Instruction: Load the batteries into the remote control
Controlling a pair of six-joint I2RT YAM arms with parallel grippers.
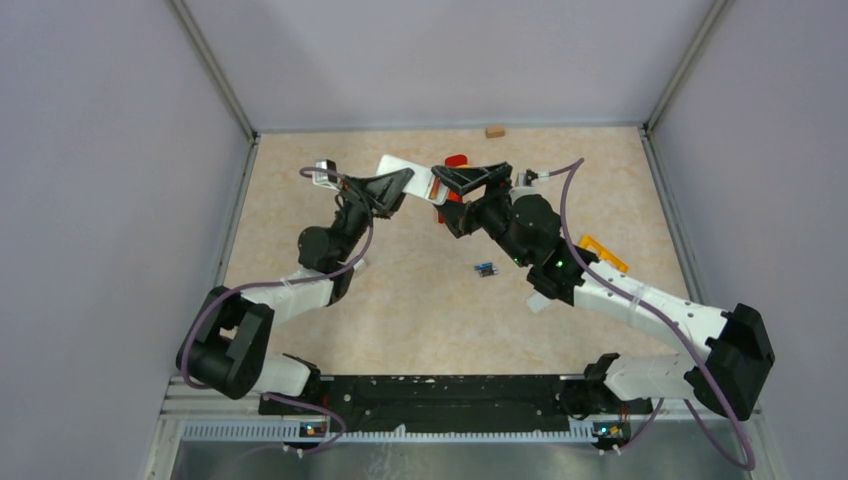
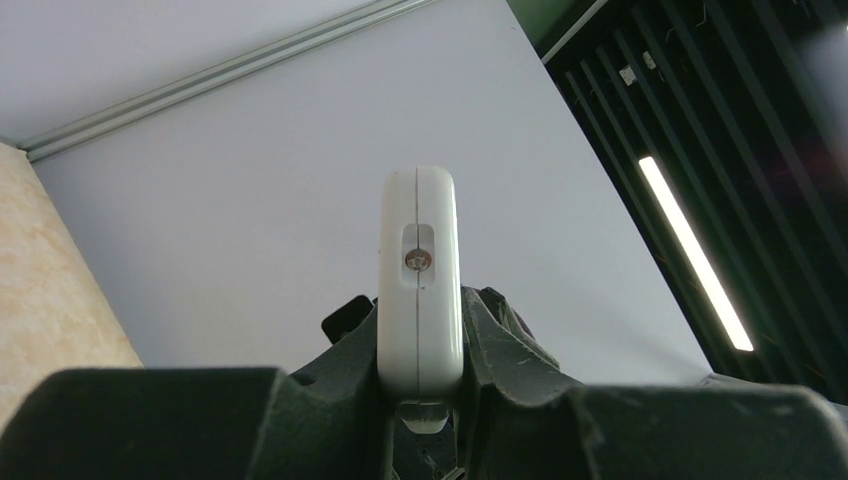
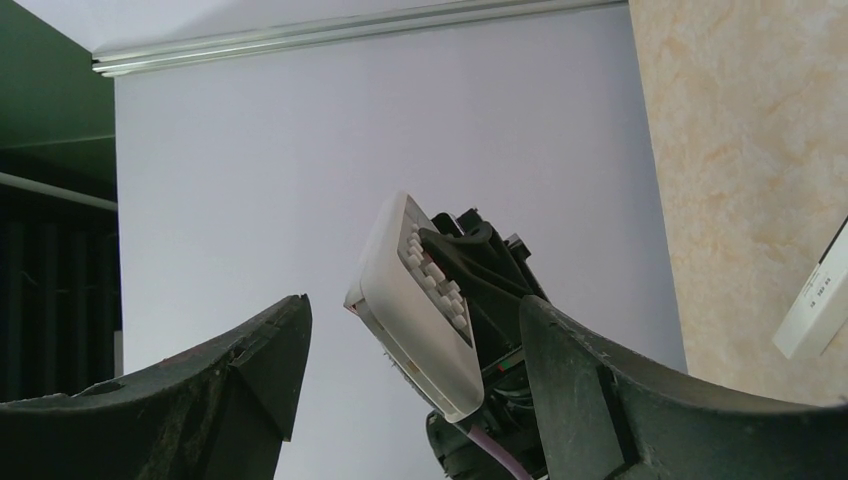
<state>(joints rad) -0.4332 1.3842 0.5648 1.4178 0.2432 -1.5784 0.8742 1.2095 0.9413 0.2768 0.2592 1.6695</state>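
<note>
Between left fingers (image 2: 497, 335), smooth rounded white remote (image 2: 420, 300)

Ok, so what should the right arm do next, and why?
Probably close the right gripper on the end of the white remote. Its jaws stand open around the white remote, which the left gripper holds up.

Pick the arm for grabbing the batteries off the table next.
Right. The right hand is open around the remote, not gripping it, and the batteries lie on the table beside that arm. The left hand is shut on the white remote, held up off the table.
</note>
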